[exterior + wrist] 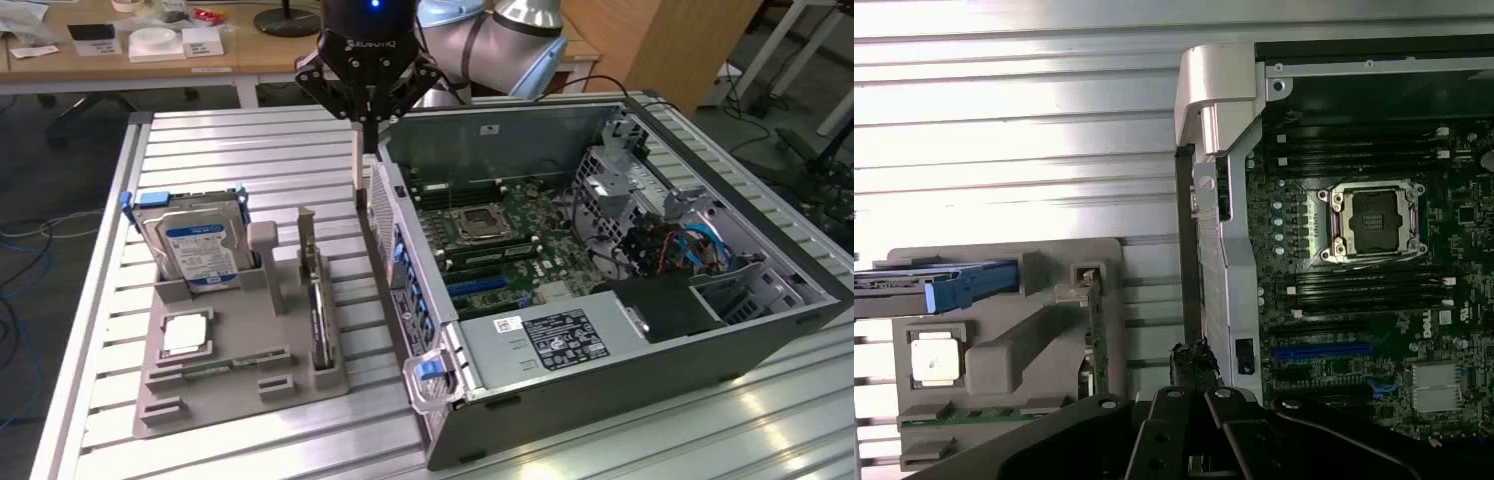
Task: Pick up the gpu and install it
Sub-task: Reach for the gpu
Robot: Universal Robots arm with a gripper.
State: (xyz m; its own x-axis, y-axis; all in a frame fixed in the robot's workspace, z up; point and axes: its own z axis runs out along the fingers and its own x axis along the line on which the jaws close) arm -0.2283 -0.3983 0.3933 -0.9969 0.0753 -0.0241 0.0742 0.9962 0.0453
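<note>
Gripper (370,122), fingers closed & empty, hung above PC case (627,375) edge. Gpu (320,315) stood upright in gray holder (220,395) beside case; hard drive (195,248) farther off.

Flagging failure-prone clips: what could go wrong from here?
The claw hangs shut near the computer case's rear wall; descending could clip it. The gpu stands edge-on in the tray, a thin target; a slightly off grasp might tilt or jam it.
</note>
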